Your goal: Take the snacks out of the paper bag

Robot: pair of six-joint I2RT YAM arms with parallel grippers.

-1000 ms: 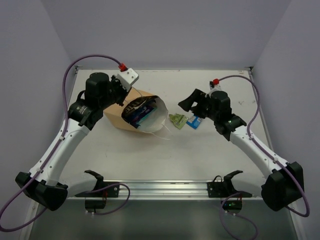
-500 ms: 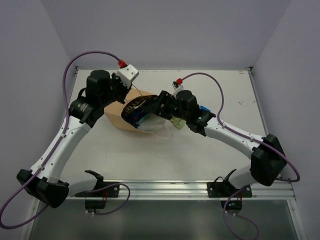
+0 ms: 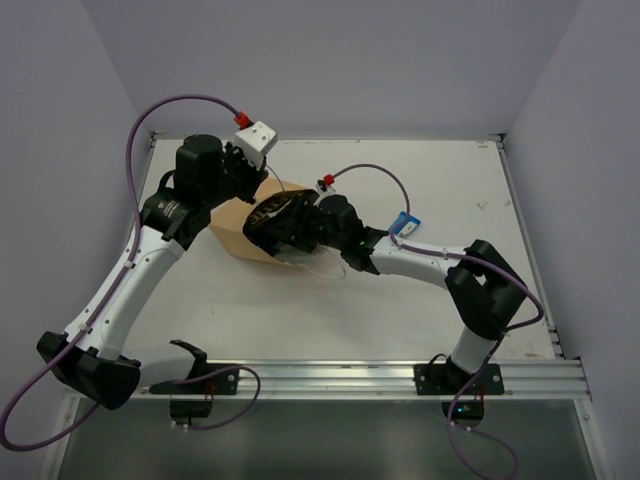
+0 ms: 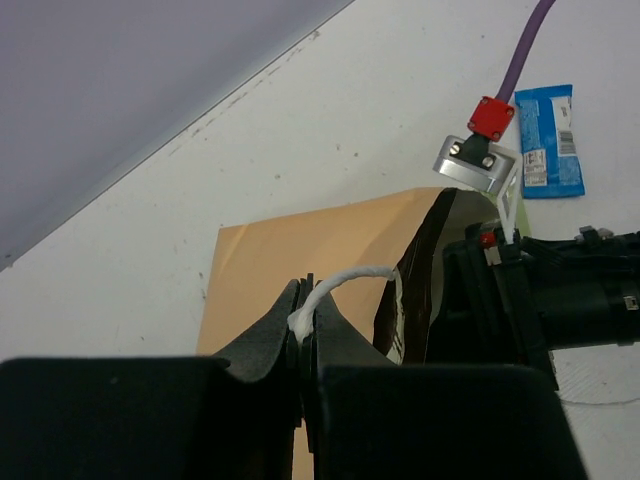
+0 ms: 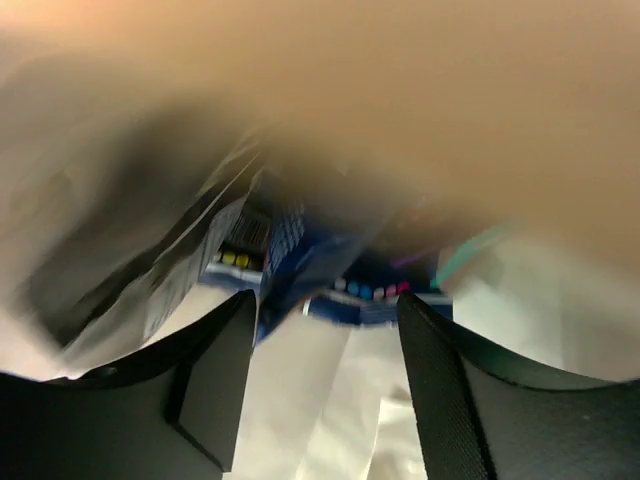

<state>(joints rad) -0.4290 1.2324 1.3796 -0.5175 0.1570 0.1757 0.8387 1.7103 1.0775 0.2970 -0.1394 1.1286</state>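
The worst risk, as I judge it, is a pull dragging the whole tan kraft paper bag (image 4: pixel 300 235). The left hand (image 4: pixel 303 312) anchors it only by pinching its thin white string handle (image 4: pixel 345 278), which could slip or tear.

The right hand (image 5: pixel 325 305) is deep in the bag's mouth with its fingers spread and nothing between them. It might nip the white lining along with a packet.

The bag lies on its side on the white bench (image 3: pixel 420 300). Glossy dark-blue snack packets (image 5: pixel 290 250), blurred, sit inside it. One blue-and-white packet (image 3: pixel 405 222) lies outside on the bench.
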